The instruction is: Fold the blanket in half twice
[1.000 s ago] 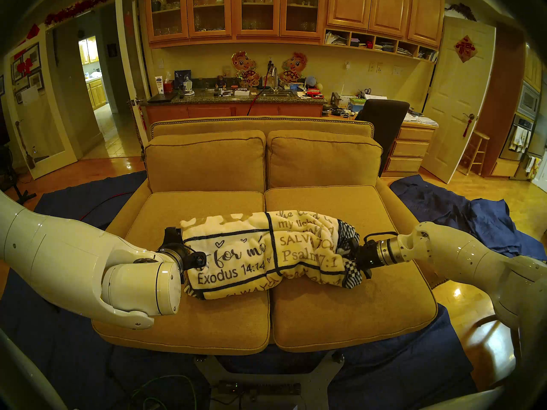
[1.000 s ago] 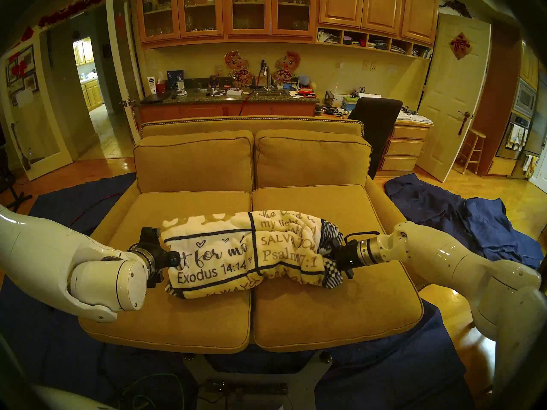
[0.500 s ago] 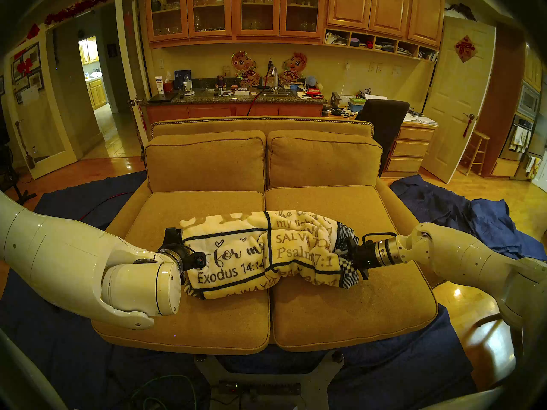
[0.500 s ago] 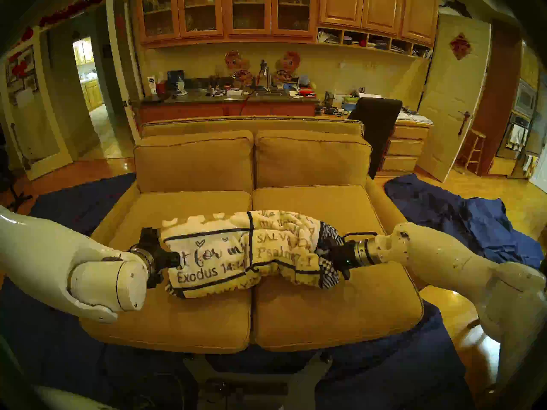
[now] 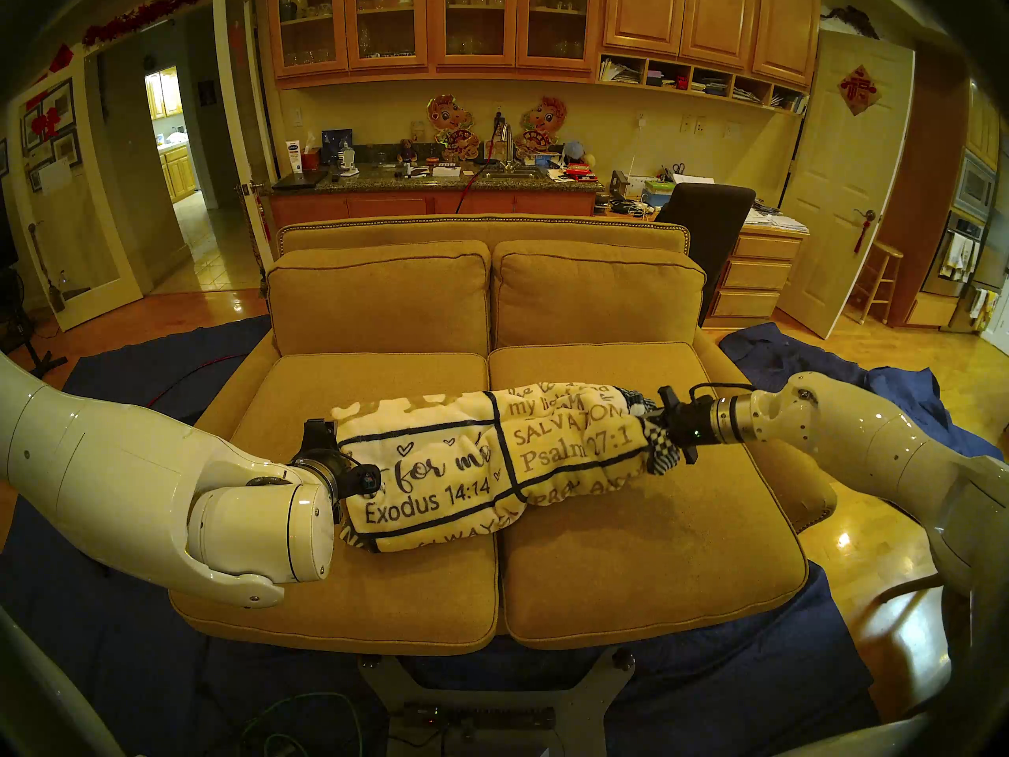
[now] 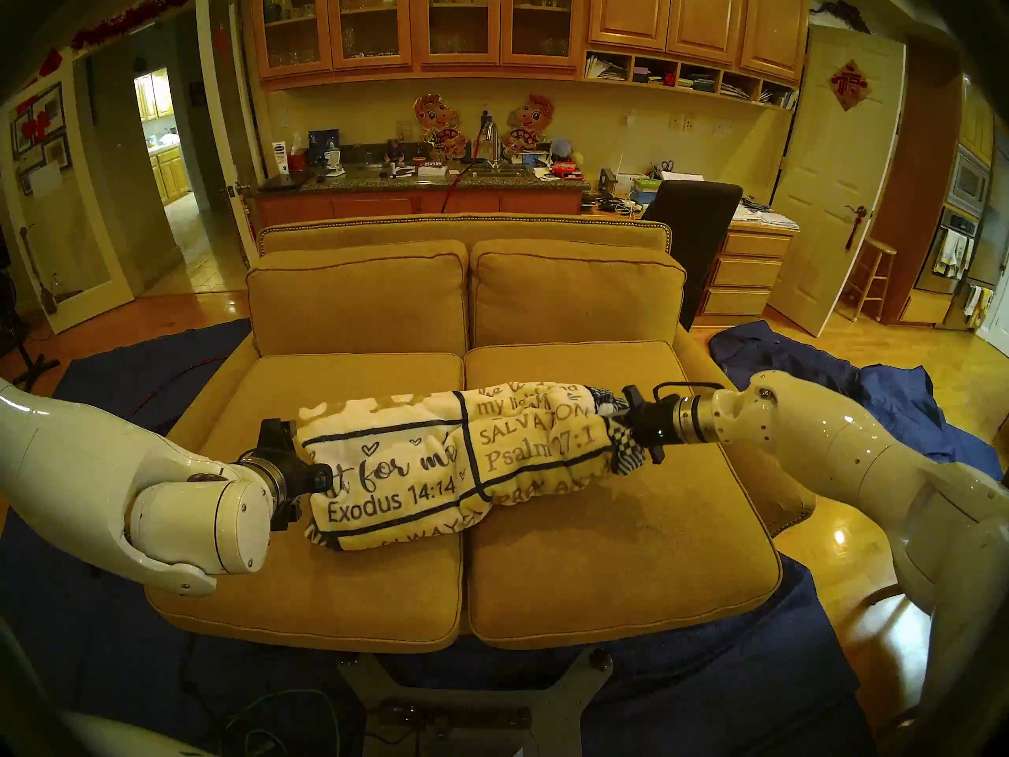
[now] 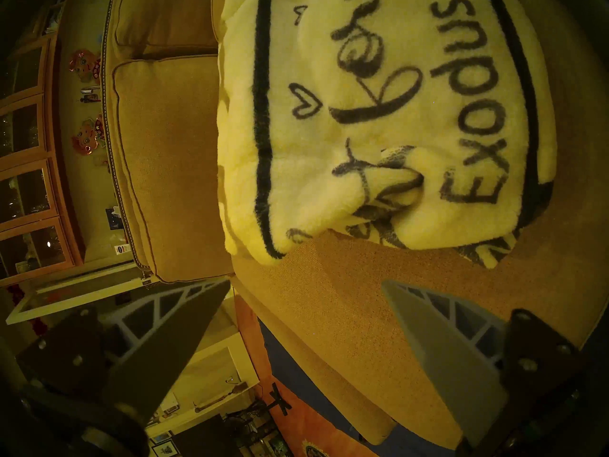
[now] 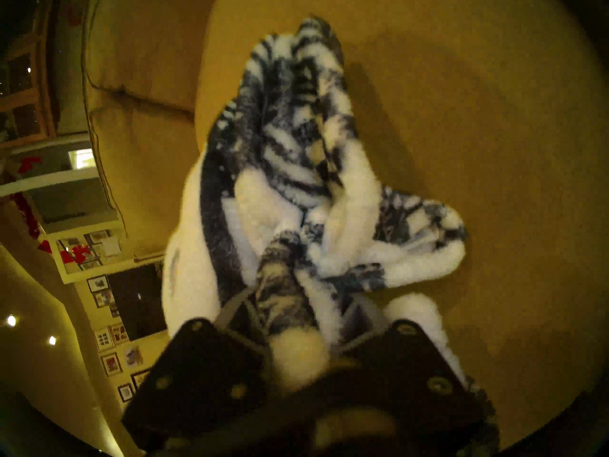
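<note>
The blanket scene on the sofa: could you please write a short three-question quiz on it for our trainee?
1. True or false: the left gripper is shut on the blanket.
2. Which end does the right gripper pinch: A) checkered edge, B) the "Exodus" panel?
3. Fill in: the blanket lies across the sofa's two seat ____.

Key: 1 false, it is open and clear of the fabric; 2 A; 3 cushions.

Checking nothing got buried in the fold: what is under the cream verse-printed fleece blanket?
Under the cream verse-printed fleece blanket only the tan sofa's seat cushions show. Its checkered end is lifted by the right hand. Whatever lies beneath the resting part is covered.
</note>
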Controlling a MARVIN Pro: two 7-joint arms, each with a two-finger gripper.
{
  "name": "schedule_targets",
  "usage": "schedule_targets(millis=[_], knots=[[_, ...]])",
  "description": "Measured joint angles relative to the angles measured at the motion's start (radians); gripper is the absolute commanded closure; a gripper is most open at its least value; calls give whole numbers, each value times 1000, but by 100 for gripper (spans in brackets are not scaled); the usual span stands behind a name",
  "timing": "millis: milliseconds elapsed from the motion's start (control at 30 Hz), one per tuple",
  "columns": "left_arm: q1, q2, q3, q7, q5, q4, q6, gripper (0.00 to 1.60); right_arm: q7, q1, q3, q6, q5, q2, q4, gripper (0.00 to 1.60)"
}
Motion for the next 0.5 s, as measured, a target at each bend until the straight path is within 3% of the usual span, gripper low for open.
schedule_targets(millis=[500], knots=[[0, 2, -1, 0, 5, 0, 0, 0, 2, 102, 49, -22, -80, -7, 163, 160]])
